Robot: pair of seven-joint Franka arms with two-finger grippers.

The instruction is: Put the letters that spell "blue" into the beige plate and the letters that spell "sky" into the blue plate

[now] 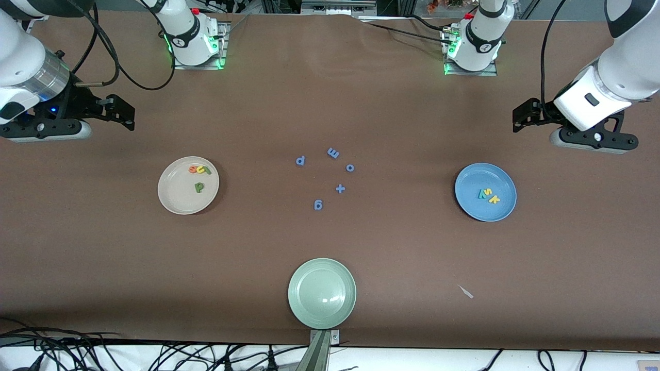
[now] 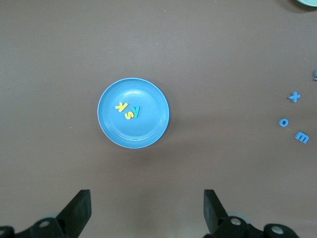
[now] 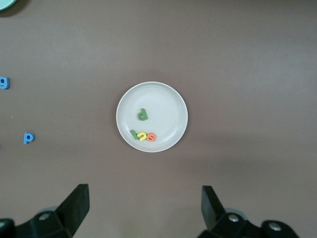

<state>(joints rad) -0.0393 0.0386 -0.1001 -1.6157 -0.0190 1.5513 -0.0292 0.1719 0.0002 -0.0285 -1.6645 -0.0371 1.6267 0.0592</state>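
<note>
The beige plate (image 1: 180, 202) (image 3: 163, 101) lies toward the right arm's end and holds the letters that spell "blue": dark-green b (image 1: 199, 187) (image 3: 143, 114), orange e (image 1: 194, 168), yellow u (image 1: 201, 169) and light-green l (image 1: 208, 171). Toward the left arm's end, the blue plate (image 1: 474, 178) (image 2: 143, 131) holds the letters that spell "sky": teal y (image 1: 481, 193) (image 2: 136, 111), yellow s (image 1: 488, 192), yellow k (image 1: 494, 199). My right gripper (image 1: 122, 111) (image 3: 146, 201) and left gripper (image 1: 522, 116) (image 2: 147, 203) hang open and empty, high above bare table beside their plates.
Blue letters lie mid-table: p (image 1: 300, 161), m (image 1: 333, 153), o (image 1: 350, 167), + (image 1: 340, 188), g (image 1: 318, 204). A pale green plate (image 1: 309, 309) sits near the front edge, and a small white scrap (image 1: 466, 292) lies on the cloth beside it.
</note>
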